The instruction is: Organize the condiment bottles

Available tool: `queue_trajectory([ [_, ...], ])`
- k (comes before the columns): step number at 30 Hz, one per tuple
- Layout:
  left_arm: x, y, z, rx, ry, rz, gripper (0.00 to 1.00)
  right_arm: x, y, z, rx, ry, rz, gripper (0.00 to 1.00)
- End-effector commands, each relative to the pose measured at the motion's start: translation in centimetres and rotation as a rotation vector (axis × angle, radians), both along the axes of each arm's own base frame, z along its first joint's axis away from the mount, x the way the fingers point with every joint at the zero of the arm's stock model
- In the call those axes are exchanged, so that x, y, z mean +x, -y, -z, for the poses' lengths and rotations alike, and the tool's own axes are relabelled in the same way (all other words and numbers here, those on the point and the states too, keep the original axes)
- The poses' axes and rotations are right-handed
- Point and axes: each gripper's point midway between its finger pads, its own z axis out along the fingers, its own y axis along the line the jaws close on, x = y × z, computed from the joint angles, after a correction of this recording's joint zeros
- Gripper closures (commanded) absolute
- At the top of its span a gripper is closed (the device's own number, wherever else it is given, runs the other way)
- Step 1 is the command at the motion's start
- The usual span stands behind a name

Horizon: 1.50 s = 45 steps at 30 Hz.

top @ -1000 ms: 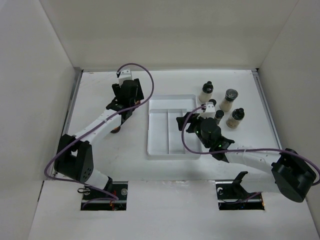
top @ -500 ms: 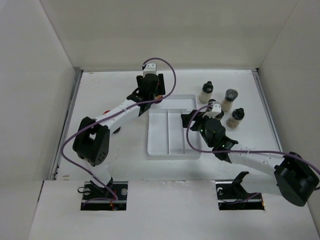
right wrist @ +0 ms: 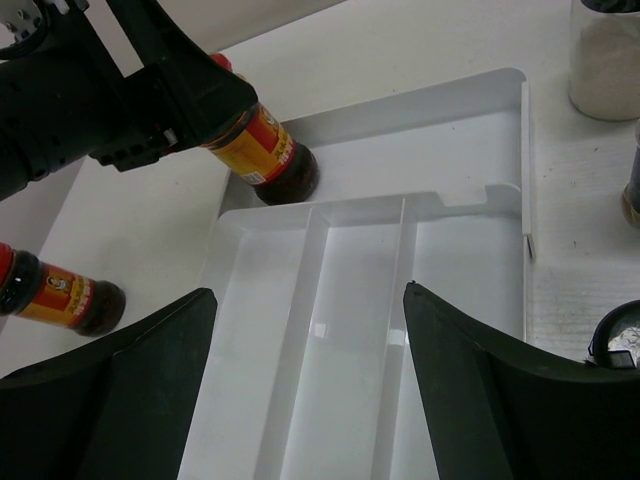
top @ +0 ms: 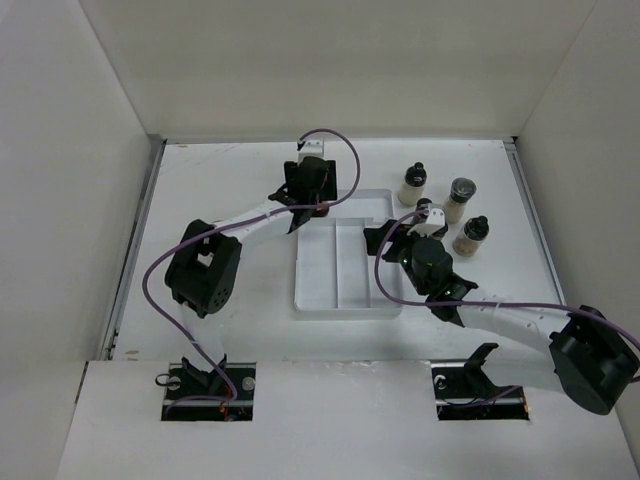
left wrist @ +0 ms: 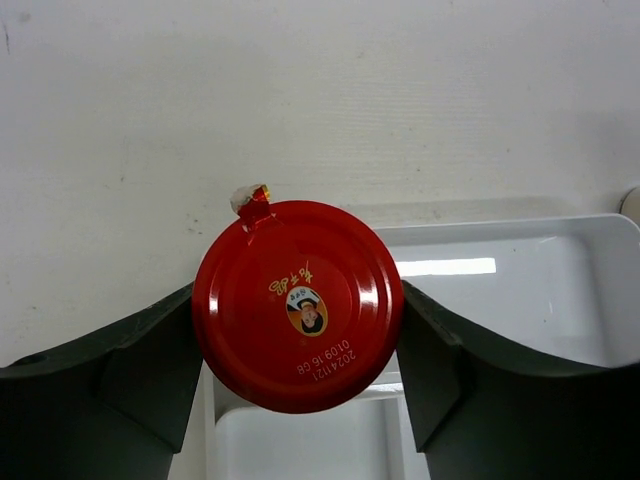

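Note:
A red-capped bottle [left wrist: 298,305] with amber contents and a yellow label [right wrist: 262,148] is clamped in my left gripper [top: 315,198]. It leans, its base down in the far left corner of the white divided tray [right wrist: 470,130]. Another red-capped bottle [right wrist: 58,295] stands on the table left of the tray. My right gripper [right wrist: 310,295] hangs open over the tray's long compartments with nothing between its fingers. Three dark-lidded bottles [top: 413,185] [top: 460,198] [top: 471,236] stand right of the tray; a further one [top: 427,214] is partly hidden behind my right wrist.
White walls enclose the table on three sides. The tray [top: 345,300] lies mid-table, with the left arm's link [top: 205,275] slanting across the table to its left. A black lid [right wrist: 620,340] sits close to my right gripper's right finger.
My left arm has swung right from the table's left part to the tray's far left corner, carrying the red-capped bottle. The right gripper has shifted slightly right.

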Motion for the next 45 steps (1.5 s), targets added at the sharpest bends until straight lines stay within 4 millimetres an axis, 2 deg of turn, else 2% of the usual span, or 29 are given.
queue_trajectory([
  [1, 0.5, 0.7, -7.7, -0.131, 0.198, -0.011, 0.28, 0.6, -0.2, -1.5, 0.047, 0.038, 0.011, 0.17],
  [3, 0.0, 0.4, -8.9, -0.146, 0.226, -0.014, 0.16, 0.6, -0.3, -1.4, 0.04, 0.036, 0.007, 0.17],
  [5, -0.8, -0.2, -10.9, -0.16, 0.266, -0.018, 0.1, 0.6, -0.1, -1.4, 0.042, 0.039, 0.012, 0.16],
  [8, -2.6, -2.1, -13.7, -0.173, 0.318, -0.044, 0.08, 0.6, 0.1, -1.5, 0.047, 0.039, 0.018, 0.16],
  [11, -5.0, -5.4, -14.6, -0.17, 0.343, -0.129, 0.08, 0.5, 0.6, -1.8, 0.057, 0.052, 0.029, 0.16],
  [13, -7.0, -8.2, -14.0, -0.144, 0.339, -0.2, 0.1, 0.6, 0.8, -1.7, 0.062, 0.046, 0.035, 0.16],
  [18, -12.7, -16.8, -10.2, -0.026, 0.256, -0.423, 0.1, 0.7, 0.3, -1.4, 0.053, 0.034, 0.021, 0.15],
  [20, -14.7, -19.0, -8.5, -0.004, 0.199, -0.469, 0.1, 0.8, -0.2, -1.0, 0.047, 0.021, 0.002, 0.14],
  [23, -16.5, -20.9, -6.6, -0.014, 0.148, -0.523, 0.09, 0.8, -0.7, -0.8, 0.042, 0.016, -0.016, 0.06],
  [27, -17.4, -22.4, -5.2, -0.02, 0.117, -0.575, 0.08, 0.9, -1.4, -0.4, 0.039, 0.001, -0.042, 0.0],
  [30, -17.7, -23.5, -4.2, 0.0, 0.104, -0.618, 0.08, 0.8, -1.4, -0.6, 0.041, 0.006, -0.046, 0.0],
  [32, -17.4, -24.3, -2.7, 0.027, 0.076, -0.648, 0.08, 0.8, -1.5, -0.5, 0.045, 0.0, -0.049, 0.0],
  [35, -16.6, -24.1, -1.2, 0.02, 0.054, -0.658, 0.08, 0.8, -1.4, -0.9, 0.042, 0.013, -0.049, 0.0],
  [41, -14.4, -22.8, 0.3, -0.015, 0.057, -0.599, 0.08, 0.8, -2.0, -0.6, 0.035, 0.004, -0.068, 0.0],
  [45, -13.8, -23.0, 1.8, 0.007, 0.027, -0.614, 0.1, 0.7, -2.0, -0.6, 0.034, 0.003, -0.069, 0.0],
])
